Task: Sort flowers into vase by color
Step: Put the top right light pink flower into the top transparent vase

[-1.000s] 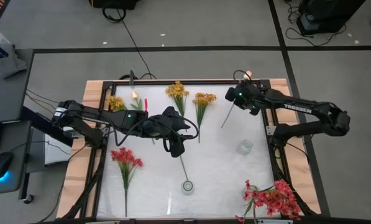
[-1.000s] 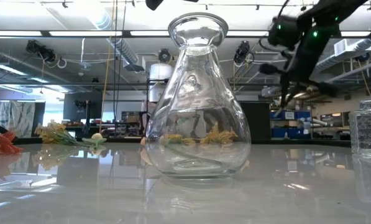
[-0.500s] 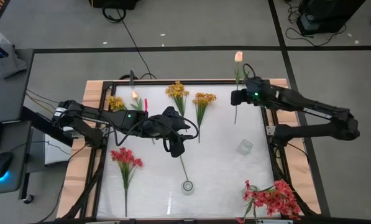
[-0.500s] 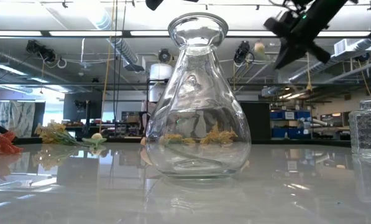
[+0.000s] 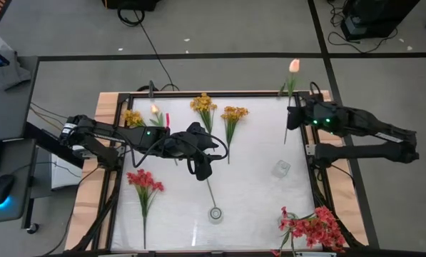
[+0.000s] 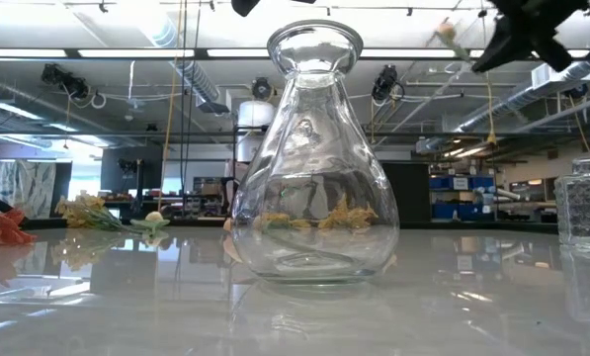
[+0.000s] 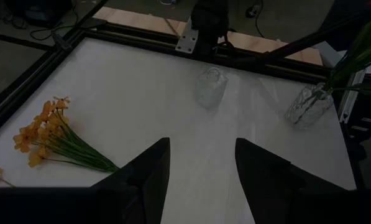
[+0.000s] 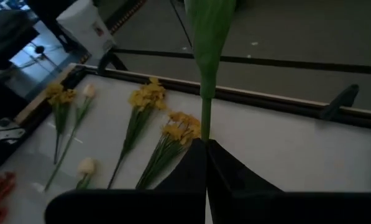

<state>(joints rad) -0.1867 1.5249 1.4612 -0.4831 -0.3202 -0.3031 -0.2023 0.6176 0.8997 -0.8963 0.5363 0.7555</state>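
Step in hand, as I judge it: carrying one slim peach tulip stem [image 5: 292, 93] to its vase. To do it well I should keep the stem near upright, travel high enough that its free lower end clears the small square vase [image 5: 281, 168], then bring the stem tip over the chosen mouth before lowering. Which vase takes peach I cannot tell; the one holding red-pink flowers [image 5: 314, 227] looks wrong for it.

Right gripper [image 8: 206, 144]: fingers pressed together, clamped on the green stem, which rises straight out from between them; the bud [image 5: 294, 66] sits well beyond my fingertips, past the table's far edge.

Left gripper [image 7: 201, 163]: fingers apart, nothing between them, hanging over mid-table. A yellow-orange cluster [image 7: 48, 134] lies beside one finger; the clear flask vase [image 5: 215, 213] stands nearer the table's front edge.
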